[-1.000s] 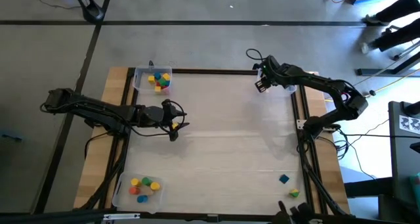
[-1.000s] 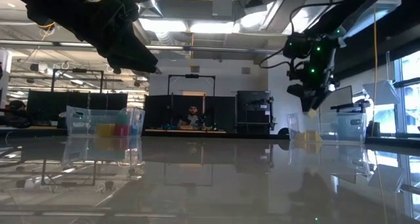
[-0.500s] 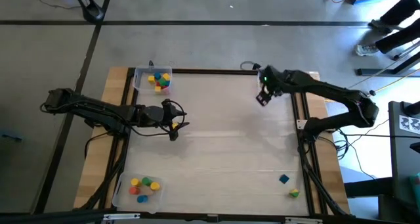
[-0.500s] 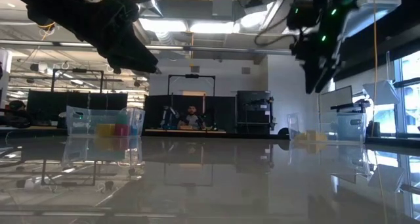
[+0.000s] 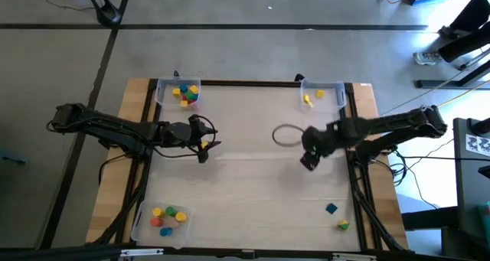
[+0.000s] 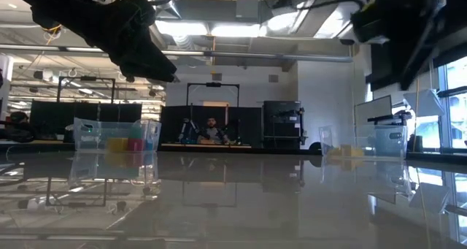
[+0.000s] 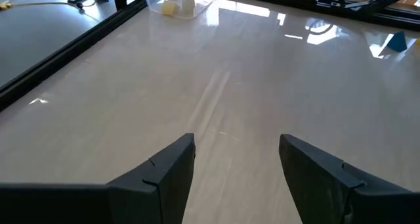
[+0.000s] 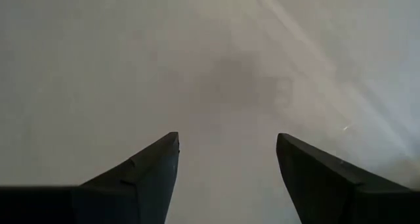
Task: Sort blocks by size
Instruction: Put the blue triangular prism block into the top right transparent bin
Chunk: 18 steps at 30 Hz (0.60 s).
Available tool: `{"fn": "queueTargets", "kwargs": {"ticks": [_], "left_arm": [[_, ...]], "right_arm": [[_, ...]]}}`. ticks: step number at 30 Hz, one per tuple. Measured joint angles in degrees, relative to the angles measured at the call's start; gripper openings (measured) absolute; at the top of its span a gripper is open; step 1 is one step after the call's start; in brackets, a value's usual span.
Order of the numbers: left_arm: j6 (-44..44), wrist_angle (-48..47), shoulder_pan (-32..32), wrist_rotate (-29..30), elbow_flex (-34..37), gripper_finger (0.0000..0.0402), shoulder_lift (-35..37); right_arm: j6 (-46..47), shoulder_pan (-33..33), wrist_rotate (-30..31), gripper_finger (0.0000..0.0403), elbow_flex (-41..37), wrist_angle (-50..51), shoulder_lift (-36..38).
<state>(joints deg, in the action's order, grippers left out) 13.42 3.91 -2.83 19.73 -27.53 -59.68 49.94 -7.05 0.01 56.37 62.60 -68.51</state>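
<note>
My left gripper (image 5: 212, 145) hangs open and empty over the table's left middle, and its fingers also show in the left wrist view (image 7: 236, 155). My right gripper (image 5: 308, 162) is open and empty over bare table right of the middle, pointing down (image 8: 226, 155). A blue block (image 5: 331, 209) and a yellow-green block (image 5: 342, 225) lie loose on the table near the near right corner. Three yellow blocks (image 5: 307, 100) lie in the far-right clear tray (image 5: 335, 86). Several blocks lie in the far-left tray (image 5: 162, 92) and several in the near-left tray (image 5: 142, 219).
A black frame rail (image 5: 348, 138) runs along the table's right side, and another rail (image 5: 145, 177) runs along the left. A loop of cable (image 5: 285, 135) hangs beside my right arm. In the low view a person (image 6: 212, 130) sits in the room beyond the table.
My right gripper has left the far-right tray and gone toward the table's near edge, ending over bare table right of the middle. The tray and its three yellow blocks, which the arm covered before, now show.
</note>
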Motion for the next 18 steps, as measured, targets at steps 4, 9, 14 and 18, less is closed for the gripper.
{"fn": "queueTargets", "kwargs": {"ticks": [4,9,14,18], "left_arm": [[0.7,0.0,0.0,0.0,0.0,0.0210,0.0],[1.2,0.0,0.0,0.0,0.0,0.0210,0.0],[3.2,0.0,0.0,0.0,0.0,0.0210,0.0],[4.2,0.0,-0.3,0.0,0.0,0.0210,0.0]], "right_arm": [[13.5,-9.4,0.1,0.0253,-0.7,0.0,0.0],[30.8,-19.7,2.0,0.0253,-0.8,-0.2,-1.0],[50.6,-28.2,-0.3,0.0253,-0.8,-0.4,-4.2],[65.8,-34.4,-5.9,0.0253,-0.8,-1.8,-8.3]]}}
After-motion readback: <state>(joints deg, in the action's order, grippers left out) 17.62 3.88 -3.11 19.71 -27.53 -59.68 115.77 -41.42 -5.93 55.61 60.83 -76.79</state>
